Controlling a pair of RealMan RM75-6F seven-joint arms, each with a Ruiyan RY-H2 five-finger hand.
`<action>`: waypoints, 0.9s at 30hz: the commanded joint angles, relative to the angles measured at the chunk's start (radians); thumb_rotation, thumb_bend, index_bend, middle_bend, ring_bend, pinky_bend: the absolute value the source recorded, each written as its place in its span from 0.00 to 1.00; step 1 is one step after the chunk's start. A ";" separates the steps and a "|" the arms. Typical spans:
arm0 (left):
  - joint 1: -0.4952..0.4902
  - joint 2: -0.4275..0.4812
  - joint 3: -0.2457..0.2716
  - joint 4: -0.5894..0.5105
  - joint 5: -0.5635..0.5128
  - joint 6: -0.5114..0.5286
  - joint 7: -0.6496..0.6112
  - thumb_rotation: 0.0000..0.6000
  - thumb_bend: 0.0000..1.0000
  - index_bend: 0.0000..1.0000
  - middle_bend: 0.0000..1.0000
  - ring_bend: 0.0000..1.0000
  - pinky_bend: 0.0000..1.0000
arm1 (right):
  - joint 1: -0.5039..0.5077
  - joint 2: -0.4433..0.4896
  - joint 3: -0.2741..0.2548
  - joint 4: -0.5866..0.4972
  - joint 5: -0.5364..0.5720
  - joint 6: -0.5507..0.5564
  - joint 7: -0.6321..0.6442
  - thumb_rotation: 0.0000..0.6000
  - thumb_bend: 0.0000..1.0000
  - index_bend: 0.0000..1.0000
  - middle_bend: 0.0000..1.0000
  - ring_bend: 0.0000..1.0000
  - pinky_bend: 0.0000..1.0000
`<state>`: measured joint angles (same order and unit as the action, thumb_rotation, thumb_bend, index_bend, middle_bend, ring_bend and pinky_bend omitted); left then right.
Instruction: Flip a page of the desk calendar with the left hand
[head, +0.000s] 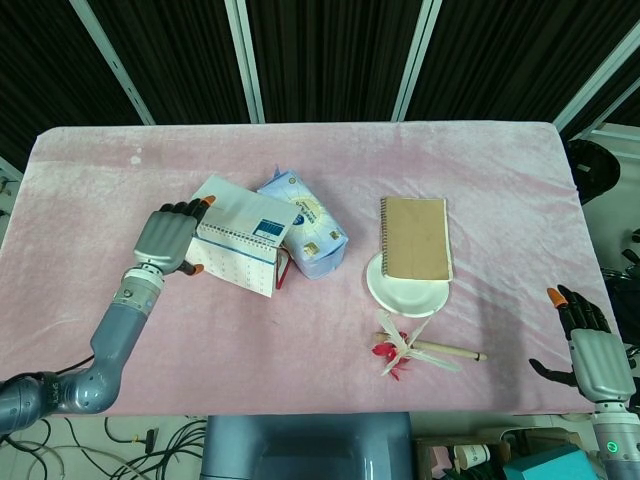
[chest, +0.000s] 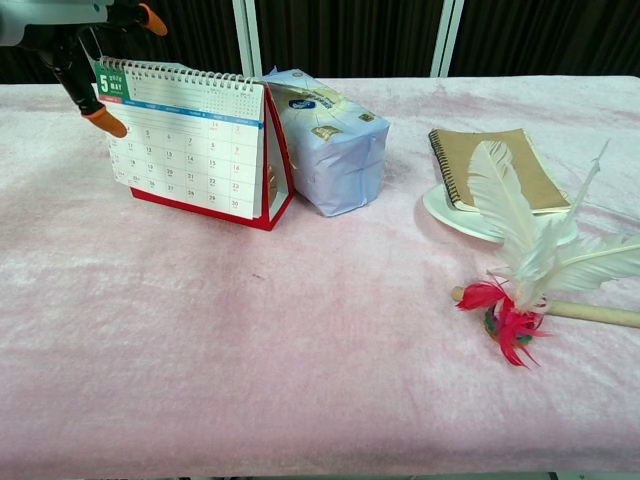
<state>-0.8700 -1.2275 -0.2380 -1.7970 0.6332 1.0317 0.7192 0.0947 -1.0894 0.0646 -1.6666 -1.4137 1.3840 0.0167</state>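
A: Left hand (head: 168, 240) sits at the left edge of the desk calendar (head: 238, 240), fingers spread open beside the spiral's left end. From the chest camera one orange fingertip pokes up above the binding and another hangs in front of the top corner of the page.

B: Pinching anything?

A: Hard to say. The chest view cuts off most of the hand, so I cannot tell whether a sheet is caught between thumb and finger or the tips only hover at the corner.

B: And the calendar itself?

A: Standing upright on the pink tablecloth (head: 300, 340), left of centre, a month grid facing the robot, with a sheet lying over the back. The blue tissue pack (head: 305, 222) is pressed right against its right side.

B: Risks?

A: My read: any sideways drag could slide or topple the light stand, and the pack leaves it no room on the right. A fingertip could also snag the wire coil.

B: The other side?

A: Right hand (head: 591, 345) rests at the table's near right corner, fingers apart, holding nothing, well apart from the notebook (head: 414, 238) on its white plate (head: 400, 294) and the feather pen (head: 415, 348).
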 joint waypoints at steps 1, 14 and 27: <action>-0.012 0.014 0.012 -0.006 -0.041 -0.013 0.013 1.00 0.00 0.00 0.16 0.19 0.25 | 0.000 0.000 0.000 0.000 0.000 0.000 0.000 1.00 0.10 0.00 0.00 0.00 0.07; -0.003 0.005 0.002 0.002 0.037 0.034 -0.098 1.00 0.00 0.00 0.12 0.15 0.21 | -0.002 0.001 0.000 0.001 -0.003 0.005 0.002 1.00 0.10 0.00 0.00 0.00 0.07; 0.264 0.109 0.179 -0.133 0.480 0.329 -0.250 1.00 0.00 0.00 0.07 0.09 0.13 | -0.004 0.001 -0.001 0.007 -0.011 0.011 -0.001 1.00 0.10 0.00 0.00 0.00 0.07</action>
<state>-0.6890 -1.1554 -0.1304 -1.8966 1.0264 1.2823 0.5107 0.0908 -1.0885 0.0635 -1.6598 -1.4246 1.3949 0.0159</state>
